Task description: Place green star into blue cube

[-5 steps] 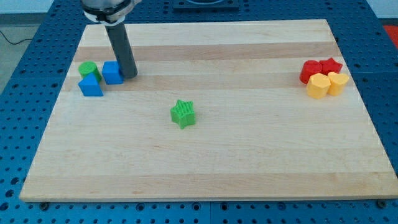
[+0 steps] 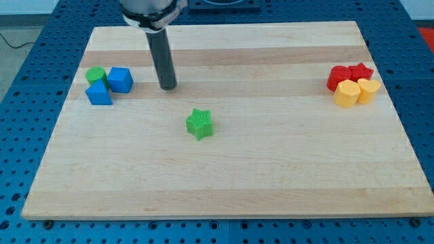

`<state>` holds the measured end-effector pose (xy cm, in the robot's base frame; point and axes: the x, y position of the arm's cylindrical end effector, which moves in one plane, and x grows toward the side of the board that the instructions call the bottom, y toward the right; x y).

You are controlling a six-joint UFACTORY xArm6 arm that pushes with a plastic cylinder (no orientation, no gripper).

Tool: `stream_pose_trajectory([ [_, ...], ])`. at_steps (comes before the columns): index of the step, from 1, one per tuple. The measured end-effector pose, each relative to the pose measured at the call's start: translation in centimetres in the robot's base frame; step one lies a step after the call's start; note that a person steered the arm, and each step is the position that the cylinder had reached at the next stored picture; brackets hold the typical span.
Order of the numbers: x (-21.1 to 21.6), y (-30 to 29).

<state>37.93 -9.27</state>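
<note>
The green star (image 2: 199, 124) lies near the middle of the wooden board (image 2: 224, 176). The blue cube (image 2: 121, 79) sits at the view's left, next to a green cylinder (image 2: 95, 74) and another blue block (image 2: 99, 93). My tip (image 2: 167, 87) rests on the board to the right of the blue cube, apart from it. It is up and to the left of the green star, not touching it.
At the view's right stands a tight cluster: two red blocks (image 2: 339, 76) (image 2: 361, 70) and two yellow blocks (image 2: 347, 93) (image 2: 367, 89). The board lies on a blue perforated table (image 2: 420, 102).
My tip has moved to the right, away from the blue cube it was next to. No block has visibly moved.
</note>
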Motion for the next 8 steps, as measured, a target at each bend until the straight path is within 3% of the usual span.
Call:
stream_pose_trajectory([
  [2,2.4,17.1],
  [3,4.5,23.0],
  [4,10.5,22.8],
  [5,12.4,15.4],
  [7,7.7,-1.5],
  [8,7.8,-4.9],
])
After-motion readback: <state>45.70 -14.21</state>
